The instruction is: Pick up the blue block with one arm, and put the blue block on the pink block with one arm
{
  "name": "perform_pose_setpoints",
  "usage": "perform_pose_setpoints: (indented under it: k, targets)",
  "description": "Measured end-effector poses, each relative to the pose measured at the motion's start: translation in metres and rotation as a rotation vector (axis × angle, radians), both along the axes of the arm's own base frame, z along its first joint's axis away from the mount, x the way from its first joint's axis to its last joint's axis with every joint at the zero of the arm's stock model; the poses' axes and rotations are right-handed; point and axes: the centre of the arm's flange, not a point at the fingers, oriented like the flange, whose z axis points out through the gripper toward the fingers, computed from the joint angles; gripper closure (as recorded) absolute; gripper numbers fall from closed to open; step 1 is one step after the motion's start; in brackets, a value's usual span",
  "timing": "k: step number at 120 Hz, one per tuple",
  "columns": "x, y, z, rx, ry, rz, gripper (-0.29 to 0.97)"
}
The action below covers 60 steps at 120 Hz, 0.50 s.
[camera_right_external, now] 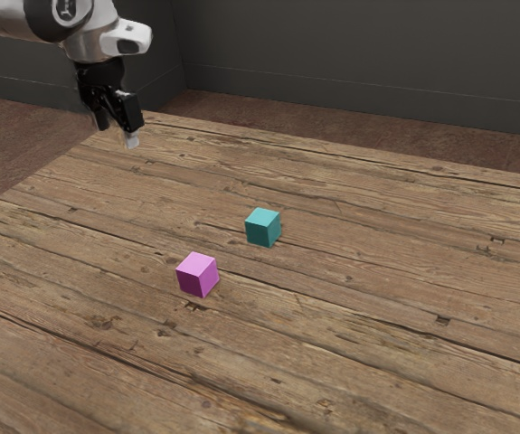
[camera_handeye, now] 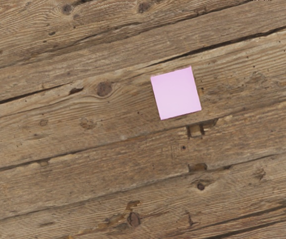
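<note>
- Closest to the camera was just the wooden table, one of them, all worn planks with knots and dark cracks.
- Next up, one pink block, sitting flat on the planks on its own. The wrist view looked down on the pink block too, so you got its square top with bare wood on every side.
- A bit further back and toward the exterior view's right was the one blue block, more teal than blue tbh. It was resting on the table near the pink one but not touching it, with a clear strip of wood between them. So two blocks total, neither stacked.
- Way back at the exterior view's upper left hung the one claw, up in the air above the table's far edge and well apart from both blocks. Its two fingers looked apart, with nothing held.
- Above it, one white and grey arm.
- Behind everything were a brownish floor and a dark wall.
</note>
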Motion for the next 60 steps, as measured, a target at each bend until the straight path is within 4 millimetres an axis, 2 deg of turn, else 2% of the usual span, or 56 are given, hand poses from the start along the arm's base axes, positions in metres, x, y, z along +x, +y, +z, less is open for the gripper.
perform_pose_setpoints:
  k: [11,16,21,27,36,47,60]
  targets:
    - [0.011,-0.05,0.006,0.012,-0.049,-0.189,0.0]
    - [0.023,-0.059,-0.001,0.012,-0.053,-0.253,0.0]
    - [0.044,-0.057,-0.014,0.006,-0.053,-0.3,0.0]
    - [0.079,-0.053,-0.041,-0.008,-0.045,-0.359,0.0]
    - [0.115,-0.058,-0.07,-0.025,-0.052,-0.455,0.0]
    - [0.163,-0.063,-0.137,-0.057,-0.039,-0.56,0.0]
    - [0.196,-0.053,-0.199,-0.044,-0.042,-0.65,0.0]
